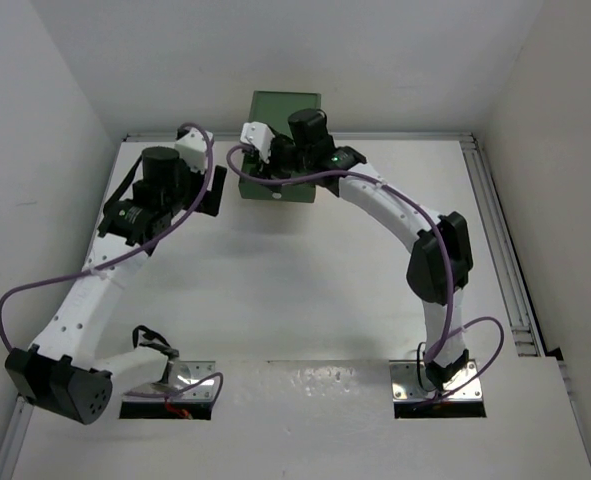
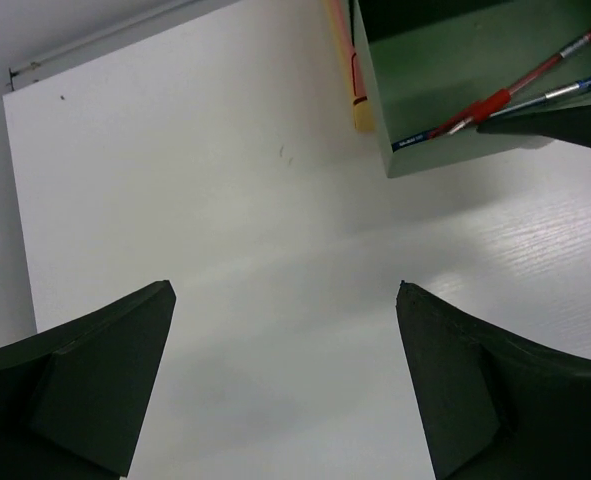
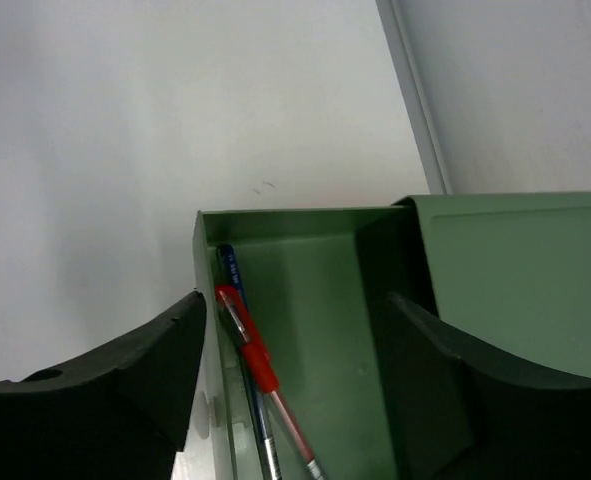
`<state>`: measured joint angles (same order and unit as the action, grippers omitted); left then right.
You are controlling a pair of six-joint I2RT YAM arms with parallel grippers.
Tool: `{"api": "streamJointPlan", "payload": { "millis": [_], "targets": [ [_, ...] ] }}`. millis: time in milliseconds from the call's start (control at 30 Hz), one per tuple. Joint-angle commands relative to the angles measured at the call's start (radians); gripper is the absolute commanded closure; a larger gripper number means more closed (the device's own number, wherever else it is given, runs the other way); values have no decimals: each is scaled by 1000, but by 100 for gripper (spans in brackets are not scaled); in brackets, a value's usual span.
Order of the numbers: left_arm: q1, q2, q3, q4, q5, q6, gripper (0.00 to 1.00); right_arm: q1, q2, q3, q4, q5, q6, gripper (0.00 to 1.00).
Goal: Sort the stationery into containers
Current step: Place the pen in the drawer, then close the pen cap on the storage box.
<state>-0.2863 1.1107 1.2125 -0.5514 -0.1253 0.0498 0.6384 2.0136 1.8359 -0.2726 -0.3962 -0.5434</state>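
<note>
**Two arms at the green cabinet, read from near to far.**

Left of the drawer [image 2: 445, 70], the left gripper [image 2: 284, 287] hangs above bare bench [image 2: 225, 180]. Its jaws are spread wide and hold or touch nothing. The drawer lies ahead of it and to its right, close but apart.

Farther along, the right gripper [image 3: 293, 297] hovers directly over the open drawer, its jaws also wide apart and empty. Below it, a red pen [image 3: 257, 360] and a blue pen [image 3: 229, 268] lie crossed in the drawer, the red one over the blue, tight against the pulled-out front wall. Their long axes run along that wall, from left to right across the bench and crosswise to the right gripper's closing line. They sit toward the jaw on the front-wall side rather than midway between the two. The right arm is plainly the nearer tool.

At the far edge of the bench stands the cabinet [image 3: 515, 260] from which the drawer is pulled.

No loose stationery shows on the bench. The coming move is therefore probably a lift clear of the drawer, or a push to shut it.
</note>
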Motion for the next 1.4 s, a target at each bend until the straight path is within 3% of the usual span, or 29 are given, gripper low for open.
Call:
{"api": "streamJointPlan", "payload": {
  "millis": [0,167,333,400,467,500,533,567,633,667,767,900,1000,1133,1367],
  "targets": [
    [35,52,105,-36,24,-77,0,-3,-41,106,46,48,116,30],
    [104,185,216,-122,42,-97,0,-63,-160,122,-2,82,341,27],
    [119,183,171,-93,119,-102,0,-198,-380,-45,-151,66,514,22],
    [119,144,136,-67,237,-21,0,-259,-442,-179,-180,57,522,22],
    [114,104,50,5,303,51,0,-322,-518,-292,-178,39,568,40],
    [111,69,3,40,356,89,3,-345,-548,-314,-181,28,600,53],
    [113,57,-17,56,375,93,6,-358,-556,-332,-183,20,600,53],
    [113,46,-39,74,397,96,10,-387,-564,-358,-180,4,629,62],
    [111,17,-117,139,461,90,30,-405,-566,-371,-159,-3,678,70],
    [107,-14,-193,218,504,69,45,-419,-553,-368,-140,-13,701,77],
    [73,-93,-310,406,495,30,80,-418,-514,-333,-116,-18,735,83],
    [-14,-101,-416,572,464,-1,99,-413,-409,-247,-59,-26,796,88],
    [-37,-39,-442,631,426,-78,100,-411,-322,-210,114,-32,883,93],
    [-50,29,-472,749,475,-177,100,-396,-213,-179,313,-67,1010,95],
    [-105,93,-488,889,351,-217,100,-312,-41,-32,421,-40,998,95]
  ]
}}
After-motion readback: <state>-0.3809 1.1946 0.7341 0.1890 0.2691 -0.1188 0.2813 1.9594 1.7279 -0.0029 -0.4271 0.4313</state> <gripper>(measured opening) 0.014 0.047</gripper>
